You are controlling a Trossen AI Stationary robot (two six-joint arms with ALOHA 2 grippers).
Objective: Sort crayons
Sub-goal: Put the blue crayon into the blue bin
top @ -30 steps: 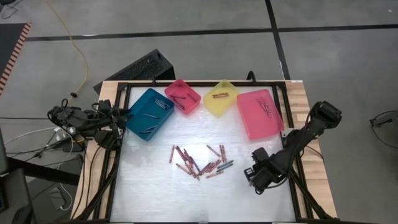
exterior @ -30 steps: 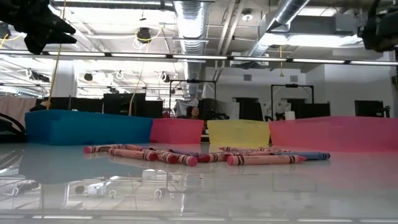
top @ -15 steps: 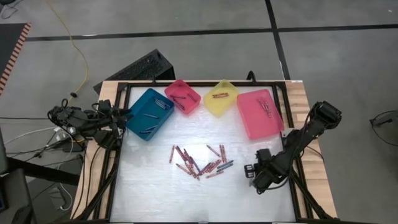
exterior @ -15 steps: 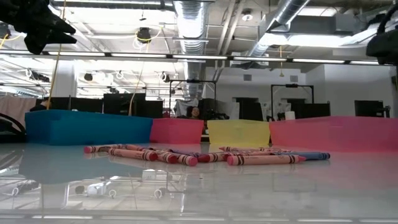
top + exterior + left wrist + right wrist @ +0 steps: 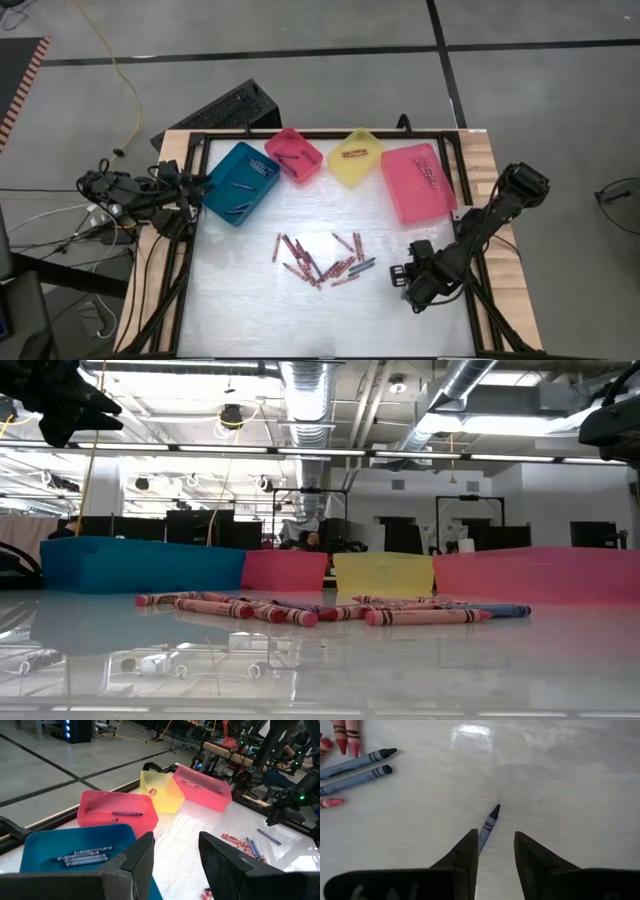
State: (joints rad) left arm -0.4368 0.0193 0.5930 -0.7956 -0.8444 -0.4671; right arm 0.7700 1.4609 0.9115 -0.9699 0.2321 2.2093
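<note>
Right gripper [image 5: 398, 277] sits low in the lower right of the high view, just right of the loose pile of crayons [image 5: 320, 260] at the centre of the table [image 5: 240, 310]. Its wrist view shows the two fingers parted, nothing between the tips yet. One blue-grey crayon [image 5: 488, 824] lies alone on the white surface, its far tip poking out past the left finger [image 5: 465, 854] — not centred in the gap, angled across it.

Risk as I read it: if the jaws close from here, the left finger may land on top of the crayon or nudge it sideways rather than pinching it. A round stick on a glossy table will likely roll or skid. A shallow pinch near one end could also let it swing and drop on the way to a bin.

Two more blue-grey crayons [image 5: 355, 767] lie at the upper left of the wrist view, well apart from the fingers — little chance of grabbing the wrong one.

Bins run along the upper part of the high view: teal bin [image 5: 238, 182], small pink bin [image 5: 293, 155], yellow bin [image 5: 356, 157], large pink bin [image 5: 416, 182]. Each already holds a few crayons. Two pink bins — a mix-up looks possible.

Left gripper [image 5: 175, 865] waits at the left edge over the teal bin, jaws apart, empty.
</note>
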